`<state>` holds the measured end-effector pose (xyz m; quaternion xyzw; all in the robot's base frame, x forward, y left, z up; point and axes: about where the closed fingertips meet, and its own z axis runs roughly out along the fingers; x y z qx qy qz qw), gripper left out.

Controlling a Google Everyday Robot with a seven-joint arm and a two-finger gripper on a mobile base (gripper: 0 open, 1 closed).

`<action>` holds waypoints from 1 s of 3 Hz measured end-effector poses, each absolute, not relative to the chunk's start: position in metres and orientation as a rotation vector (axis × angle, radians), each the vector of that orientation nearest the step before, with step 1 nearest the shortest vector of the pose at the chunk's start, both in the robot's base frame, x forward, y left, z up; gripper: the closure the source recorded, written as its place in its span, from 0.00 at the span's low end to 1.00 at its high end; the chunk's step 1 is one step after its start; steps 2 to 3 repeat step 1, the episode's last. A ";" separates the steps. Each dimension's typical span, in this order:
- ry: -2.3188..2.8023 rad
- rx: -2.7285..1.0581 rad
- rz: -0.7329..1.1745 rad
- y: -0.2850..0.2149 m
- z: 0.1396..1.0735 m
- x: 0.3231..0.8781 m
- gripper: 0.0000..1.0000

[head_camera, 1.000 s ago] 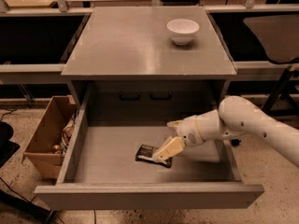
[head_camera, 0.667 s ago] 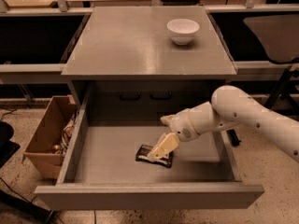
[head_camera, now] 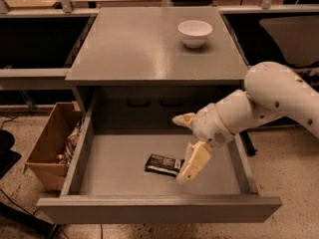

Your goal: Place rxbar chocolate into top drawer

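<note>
The rxbar chocolate (head_camera: 163, 164), a small dark bar with pale lettering, lies flat on the grey bottom of the open top drawer (head_camera: 114, 168), near the middle front. My gripper (head_camera: 183, 144) hangs inside the drawer just right of the bar. It is open and holds nothing. Its lower finger (head_camera: 193, 162) points down beside the bar's right end, and I cannot tell whether it touches it. Its upper finger (head_camera: 183, 119) sticks out to the left, well above the bar.
A white bowl (head_camera: 195, 32) stands on the cabinet top (head_camera: 134, 49) at the back right. A brown cardboard box (head_camera: 50, 151) with clutter sits on the floor left of the drawer. The white arm (head_camera: 271, 98) reaches in from the right over the drawer's side wall.
The gripper has lifted a little off the bar. The bar stays where it was on the drawer bottom.
</note>
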<state>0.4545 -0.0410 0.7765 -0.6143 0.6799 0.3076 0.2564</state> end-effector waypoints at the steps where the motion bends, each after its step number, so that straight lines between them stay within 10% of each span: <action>1: 1.916 -1.629 0.756 -0.078 0.789 0.420 0.00; 3: 1.916 -1.629 0.756 -0.078 0.789 0.420 0.00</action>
